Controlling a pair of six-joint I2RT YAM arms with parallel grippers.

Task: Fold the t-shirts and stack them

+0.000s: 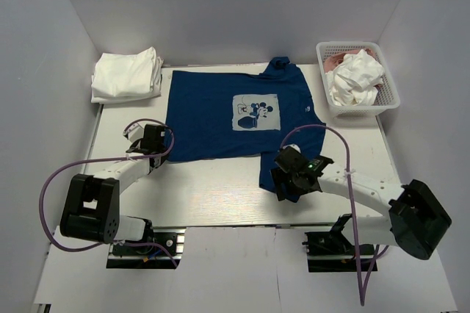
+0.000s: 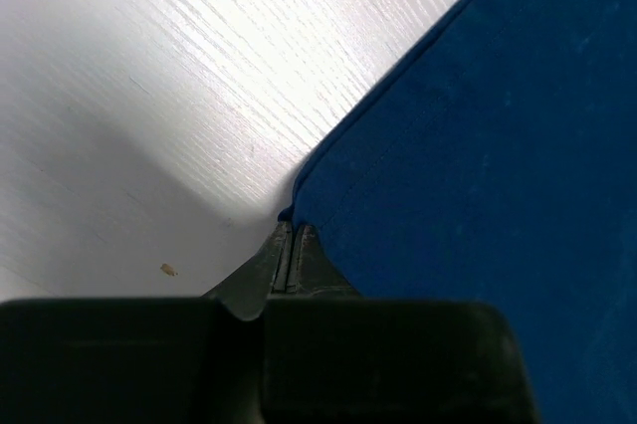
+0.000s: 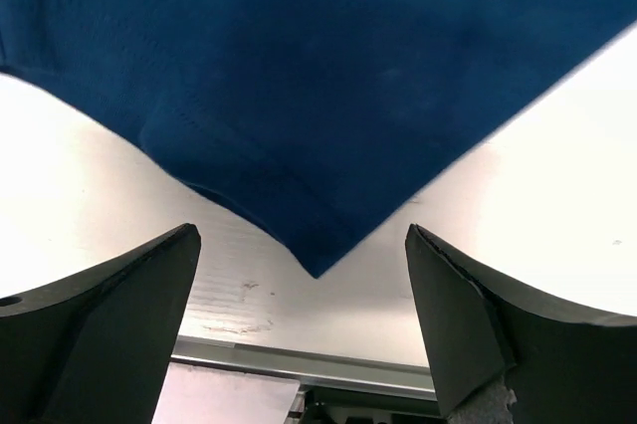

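A navy blue t-shirt (image 1: pixel 213 118) with a white square chest print lies spread flat, print up, in the middle of the table. My left gripper (image 1: pixel 158 148) is at its near left corner. In the left wrist view the left gripper (image 2: pixel 290 225) is shut on that corner of the navy cloth (image 2: pixel 498 145). My right gripper (image 1: pixel 279 183) is at the shirt's near right corner. In the right wrist view the right gripper (image 3: pixel 302 237) is open, with the pointed navy corner (image 3: pixel 318 76) between its fingers, touching neither.
A folded stack of white t-shirts (image 1: pixel 126 74) lies at the back left. A white lattice basket (image 1: pixel 393 98) at the back right holds a crumpled white tee (image 1: pixel 356 78) and a pink one (image 1: pixel 336 58). The table's front edge (image 1: pixel 220 223) is just to the near side of the right gripper.
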